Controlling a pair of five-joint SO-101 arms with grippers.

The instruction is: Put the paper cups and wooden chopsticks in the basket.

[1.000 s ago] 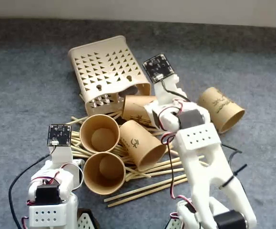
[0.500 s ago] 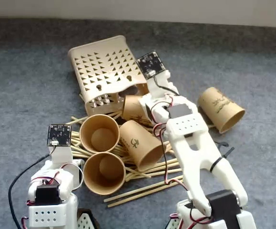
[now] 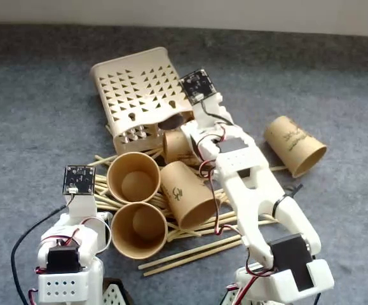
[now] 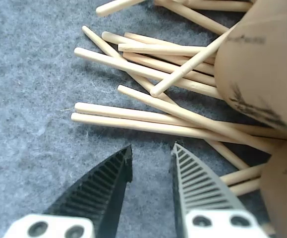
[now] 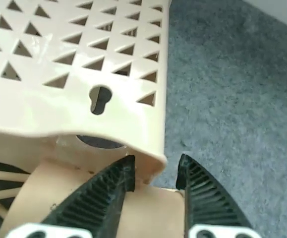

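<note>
While its fingers stand parted with nothing clamped between them, the right tool (image 5: 155, 168) sits at the corner of the basket's (image 5: 84, 74) rim, one tip on either side of that edge. Whether either tip touches it cannot be told. Directly beneath the tips lies a cup (image 5: 34, 193), its end at the basket mouth.

In the high view the basket (image 3: 142, 89) lies tipped on its side on the grey bench (image 3: 44, 127), perforated wall up and mouth facing the arms. That cup (image 3: 176, 145) rests at the mouth, and a second cup (image 3: 190, 194) lies on its side just beside it. A third cup (image 3: 133, 178) and a fourth cup (image 3: 139, 229) touch each other, their open ends showing. A fifth cup (image 3: 293, 145) lies well apart, on the right arm's far side. The chopsticks (image 3: 190, 251) lie scattered under and around the clustered cups.

The left tool (image 4: 150, 153) is also released, its tips a little apart over bare bench. Chopsticks (image 4: 148, 124) lie just ahead of it, with brown cup sides (image 4: 262, 74) close by.
</note>
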